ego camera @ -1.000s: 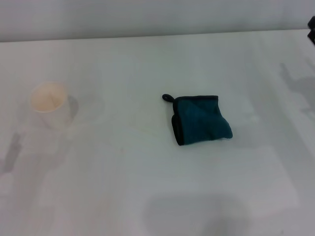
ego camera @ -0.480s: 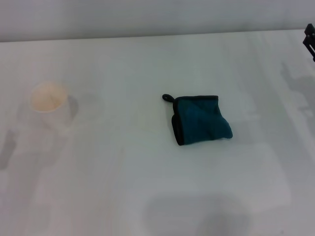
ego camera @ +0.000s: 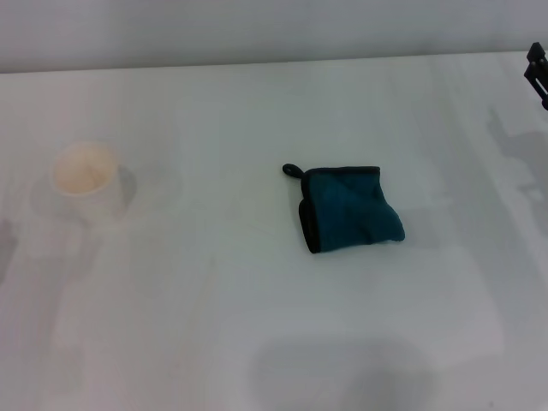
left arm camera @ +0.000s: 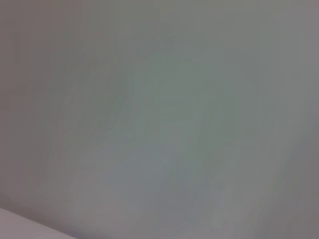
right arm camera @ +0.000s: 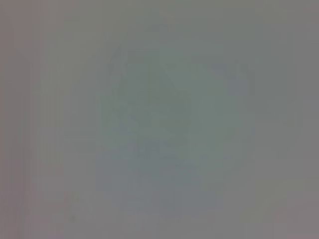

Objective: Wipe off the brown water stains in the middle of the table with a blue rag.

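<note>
Centre of the frame, head view: the blue rag (ego camera: 351,208) lay folded on the white desk (ego camera: 257,325), slightly right of middle, its black edging along the left side and its small black loop pointing to the upper left.
Rag contact: nothing touched it; no arm was near it.
Brown water stains: I could not make out any clear brown puddle on the desk; at most a very faint mark showed left of the rag, too pale to be sure of.
Left side of the frame: a white paper cup (ego camera: 86,181) with a tan inside stood upright, well apart from the rag.
Upper right edge: a small dark part of the right gripper (ego camera: 538,70) poked into the frame, far from the rag; whether its fingers were open or closed I could not tell.
Left gripper: out of sight in the head view.
Wrist views: both showed only a plain grey blur.
</note>
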Robot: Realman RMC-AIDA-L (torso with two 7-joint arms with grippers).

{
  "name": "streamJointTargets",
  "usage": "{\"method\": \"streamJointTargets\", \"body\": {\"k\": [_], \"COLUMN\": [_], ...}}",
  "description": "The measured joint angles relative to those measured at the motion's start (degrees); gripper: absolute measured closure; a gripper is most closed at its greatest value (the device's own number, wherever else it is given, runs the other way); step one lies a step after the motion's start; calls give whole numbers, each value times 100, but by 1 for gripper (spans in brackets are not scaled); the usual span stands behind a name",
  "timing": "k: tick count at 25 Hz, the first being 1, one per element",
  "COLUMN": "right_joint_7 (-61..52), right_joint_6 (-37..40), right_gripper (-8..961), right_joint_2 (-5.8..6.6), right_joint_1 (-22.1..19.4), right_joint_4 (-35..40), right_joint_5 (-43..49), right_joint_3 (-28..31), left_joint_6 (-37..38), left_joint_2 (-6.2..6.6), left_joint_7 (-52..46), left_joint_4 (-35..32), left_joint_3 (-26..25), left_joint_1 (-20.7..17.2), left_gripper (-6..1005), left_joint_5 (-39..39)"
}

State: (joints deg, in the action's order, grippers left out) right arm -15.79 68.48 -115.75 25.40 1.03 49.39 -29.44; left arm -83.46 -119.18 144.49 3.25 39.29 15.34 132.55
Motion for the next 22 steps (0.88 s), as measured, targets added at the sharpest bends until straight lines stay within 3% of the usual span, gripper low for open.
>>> {"method": "streamJointTargets", "body": {"k": [22], "right_joint_7": [-12], "right_joint_6": [34], "right_gripper": [138], "right_joint_2": [-12], "right_joint_1": [23], "right_joint_4": [-25], "right_joint_5": [1], "right_joint_3": [0], "left_joint_6": [-3], "left_joint_2": [1], "left_joint_7": [0], "left_joint_4": [1], "left_joint_3": [0], "left_joint_1": [35], "left_gripper": [111], "left_joint_5": [17]}}
